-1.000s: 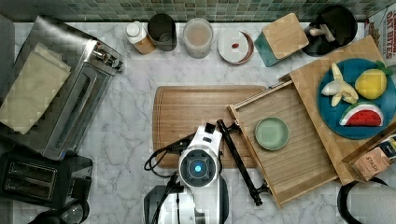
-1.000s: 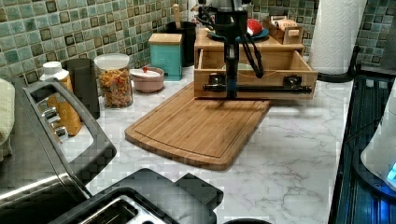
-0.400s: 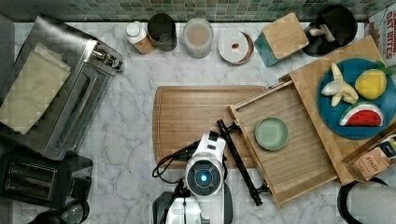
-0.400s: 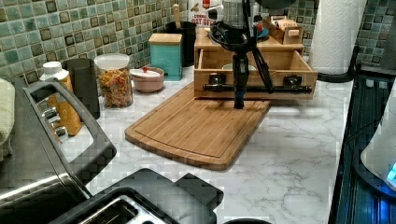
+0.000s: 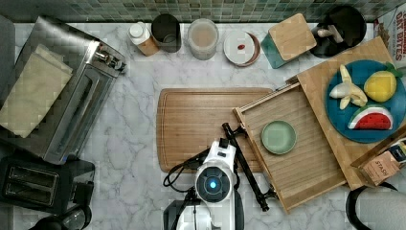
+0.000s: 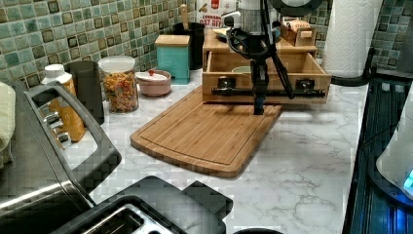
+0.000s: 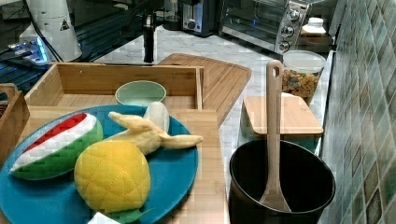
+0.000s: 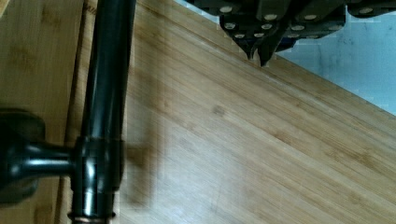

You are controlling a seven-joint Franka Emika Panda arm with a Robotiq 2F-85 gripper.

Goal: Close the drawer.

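1. Biggest thing first: the counter (image 5: pixel 129 139). The top view lays it all out. There's a toaster oven (image 5: pixel 52 91) at the top view's left, a toaster (image 5: pixel 33 184) below it, a row of jars along the tile wall, and a cutting board (image 5: pixel 201 124) in the middle.
2. The box (image 5: pixel 330 88) sits at the top view's right with a blue plate (image 5: pixel 335 103) of toy fruit on it. The right view shows that plate up close, plus a black pot (image 7: pixel 280 186) with a wooden spoon in it.
3. The drawer (image 5: pixel 306 158) is pulled well out of the box, overlapping the board's edge. There's a green bowl (image 5: pixel 278 137) inside. You get the bowl from above in the top view, and only its rim in the left view.
4. The handle (image 5: pixel 246 167) is a long black bar on the drawer front. The left view shows it head-on with both mounts, and the wrist view shows it close up over the board.
5. The gripper (image 6: pixel 259 105) hangs straight down in front of the drawer, tip well above the board. In the left view it crosses the handle near the middle. The wrist view shows the bar just beside the fingers, not between them, with no contact that I can see.
6. Fingers (image 8: pixel 254 46) are pinched together, holding nothing.
7. Compared with a second ago, the arm has moved toward the drawer a bit in the top view, and the gripper sits lower in the left view. The drawer looks just as far out as before.
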